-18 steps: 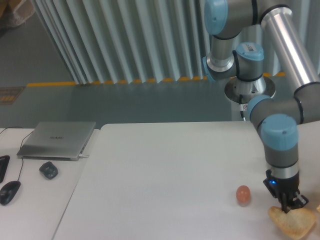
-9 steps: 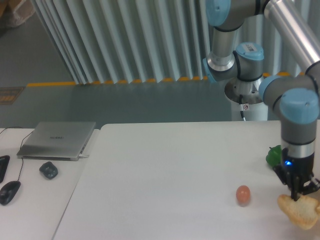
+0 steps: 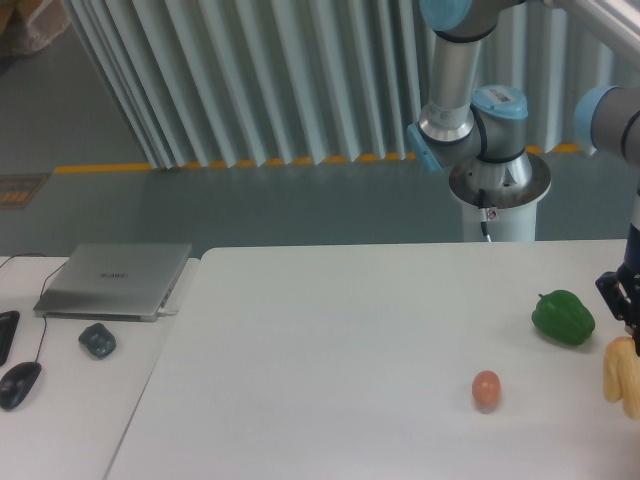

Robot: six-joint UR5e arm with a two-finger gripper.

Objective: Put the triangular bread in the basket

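Observation:
The triangular bread [image 3: 620, 376], golden-tan and pale, hangs at the right edge of the view, lifted off the white table [image 3: 350, 340]. My gripper [image 3: 632, 330] is just above it, partly cut off by the frame edge, and is shut on the bread's top. No basket is in view. The bread is to the right of the small brown egg [image 3: 486, 389] and below the green bell pepper [image 3: 563, 317].
A closed laptop [image 3: 115, 280], a small dark object [image 3: 97, 340] and a mouse [image 3: 20, 384] lie on the desk at the left. The arm's base pedestal [image 3: 497, 190] stands behind the table at the right.
My gripper has lifted the bread off the table and carried it up and to the right, toward the frame edge. This has uncovered the green bell pepper.

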